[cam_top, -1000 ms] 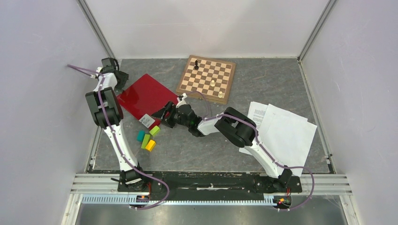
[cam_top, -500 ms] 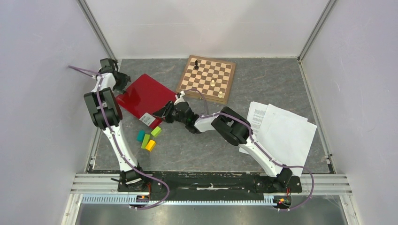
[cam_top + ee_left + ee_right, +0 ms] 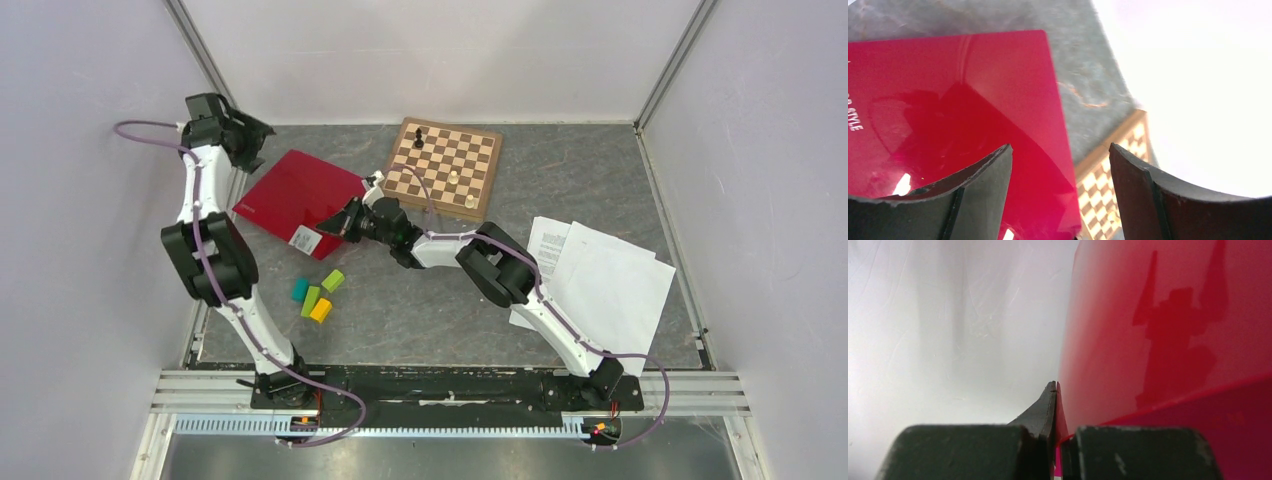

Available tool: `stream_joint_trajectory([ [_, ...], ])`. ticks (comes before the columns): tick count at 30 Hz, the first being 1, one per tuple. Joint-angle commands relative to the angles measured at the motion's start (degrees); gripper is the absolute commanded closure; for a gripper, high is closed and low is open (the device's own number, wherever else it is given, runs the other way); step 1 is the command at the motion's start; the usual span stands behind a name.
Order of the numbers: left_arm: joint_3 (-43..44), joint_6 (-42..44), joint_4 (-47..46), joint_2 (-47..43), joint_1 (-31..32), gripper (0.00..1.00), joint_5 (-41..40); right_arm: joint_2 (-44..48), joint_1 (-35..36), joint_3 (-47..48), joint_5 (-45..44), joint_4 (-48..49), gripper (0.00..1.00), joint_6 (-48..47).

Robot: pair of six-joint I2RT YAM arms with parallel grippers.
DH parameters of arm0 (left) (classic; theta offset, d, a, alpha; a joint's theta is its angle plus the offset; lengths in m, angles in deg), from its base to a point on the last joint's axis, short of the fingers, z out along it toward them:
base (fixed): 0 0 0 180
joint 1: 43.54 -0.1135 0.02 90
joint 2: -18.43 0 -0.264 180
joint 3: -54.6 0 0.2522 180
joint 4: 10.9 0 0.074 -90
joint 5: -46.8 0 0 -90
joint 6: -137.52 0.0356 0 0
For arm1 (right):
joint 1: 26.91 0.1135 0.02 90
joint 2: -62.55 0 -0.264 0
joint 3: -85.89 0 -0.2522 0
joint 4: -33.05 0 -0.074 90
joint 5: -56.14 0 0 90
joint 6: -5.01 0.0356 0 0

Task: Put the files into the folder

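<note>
Right wrist alone shows right claw (image 3: 1055, 390) clenched on folder (image 3: 1168, 340) edge; left wrist shows left claw (image 3: 1060, 150) spread

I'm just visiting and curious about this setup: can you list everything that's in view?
folder: one, crimson, far left of the table
files: a few sheets, white, overlapping at the right
chessboard: one, wooden, far centre
chess pieces: three, one black and two pale, on the chessboard
blocks: four, teal, two green, yellow, near left
table: one, grey
left gripper: black, open, above the folder
right gripper: black, shut on the folder's cover edge
</note>
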Motion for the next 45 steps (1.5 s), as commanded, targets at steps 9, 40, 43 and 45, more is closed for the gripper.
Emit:
stream_joint_trajectory([
  [9, 3.2, 3.8, 0.5, -27.0, 5.6, 0.21, 1.5, 17.7, -0.6, 7.6, 6.4, -2.3, 1.0, -15.4],
  [40, -15.9, -2.8, -4.2, -48.0, 25.8, 0.19, 8.0, 102.4, 7.1, -55.3, -42.3, -50.2, 1.0, -46.2],
  [43, -20.7, -1.8, -3.7, -49.6, 27.6, 0.19, 8.7, 104.2, 11.7, -56.4, -47.7, -55.2, 1.0, -45.4],
  [45, -22.8, -1.0, -3.0, -50.1, 28.1, 0.19, 9.2, 103.1, 16.7, -55.6, -52.0, -58.8, 1.0, -44.6],
])
